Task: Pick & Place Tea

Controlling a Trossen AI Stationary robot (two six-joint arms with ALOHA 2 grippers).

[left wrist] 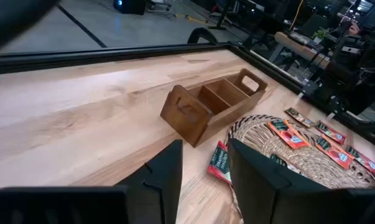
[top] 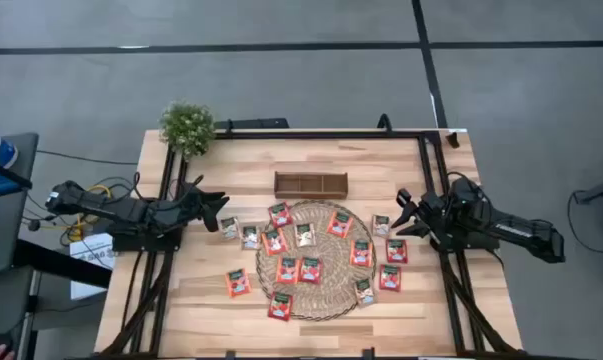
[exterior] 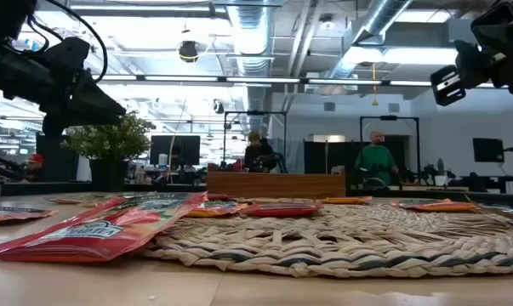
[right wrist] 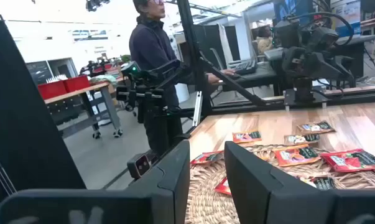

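- We see no tea [top: 309,269] in the wooden tray [top: 310,184] yet. All the bags lie on or around the straw mat [top: 326,301].
- Our left gripper [top: 217,207] and right gripper [top: 404,212] hang apart from the tea, fingers a bit open, holding nothing.
- We cannot read the bags' labels.

Small flat square tea sachets [top: 309,269] lie on and around the round woven straw mat [top: 326,298]; the brown wooden divided tray [top: 310,184] sits just beyond it.

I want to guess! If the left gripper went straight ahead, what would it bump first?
Probably a red tea sachet at the mat's edge, seen between the left gripper's open fingers. Depth is unclear.
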